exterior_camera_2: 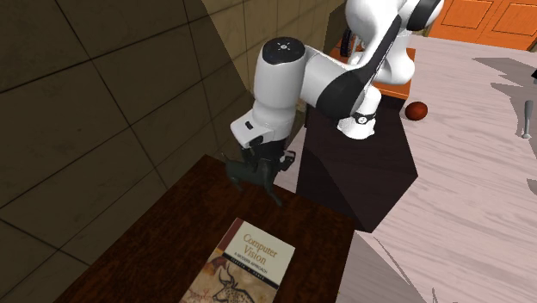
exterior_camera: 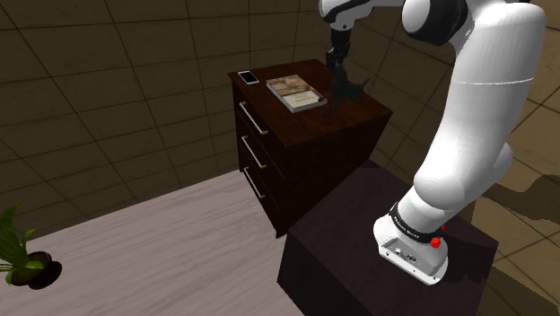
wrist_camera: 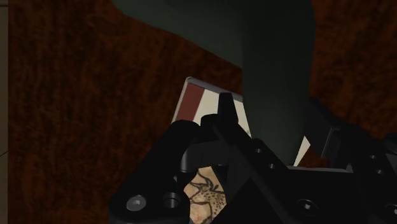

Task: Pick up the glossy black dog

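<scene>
The black gripper (exterior_camera_2: 262, 156) comes straight down over the dark brown dresser (exterior_camera: 334, 135). Its two fingers (wrist_camera: 219, 130) are open around the dark, shiny dog (exterior_camera_2: 248, 173), one on each side of its body. The dog is right over the dresser top, near the edge that faces the dark stand (exterior_camera: 336, 265). Whether its feet touch the wood cannot be told. A book (exterior_camera_2: 249, 268) with an animal on its cover lies flat on the dresser, close to the dog. A small phone (exterior_camera: 249, 77) lies past the book, at a corner. A green plant (exterior_camera: 20, 256) sits on the pale floor, far away.
</scene>
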### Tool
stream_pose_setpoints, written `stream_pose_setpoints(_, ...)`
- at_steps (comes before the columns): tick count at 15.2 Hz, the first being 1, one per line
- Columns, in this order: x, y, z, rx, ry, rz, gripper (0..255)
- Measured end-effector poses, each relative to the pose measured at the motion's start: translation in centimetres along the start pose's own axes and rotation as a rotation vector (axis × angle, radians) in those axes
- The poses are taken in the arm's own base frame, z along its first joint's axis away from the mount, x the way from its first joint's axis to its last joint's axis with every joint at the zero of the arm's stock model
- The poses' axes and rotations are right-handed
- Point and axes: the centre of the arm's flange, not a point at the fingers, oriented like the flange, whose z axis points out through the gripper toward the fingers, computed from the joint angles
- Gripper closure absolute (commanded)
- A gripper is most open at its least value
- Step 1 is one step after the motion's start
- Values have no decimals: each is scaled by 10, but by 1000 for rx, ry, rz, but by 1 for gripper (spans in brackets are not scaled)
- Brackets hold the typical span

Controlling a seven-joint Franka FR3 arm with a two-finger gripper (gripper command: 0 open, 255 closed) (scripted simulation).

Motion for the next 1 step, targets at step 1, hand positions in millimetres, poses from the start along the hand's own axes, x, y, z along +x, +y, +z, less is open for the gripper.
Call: stream_pose_setpoints(1,-1,1,-4,0,0,0,255)
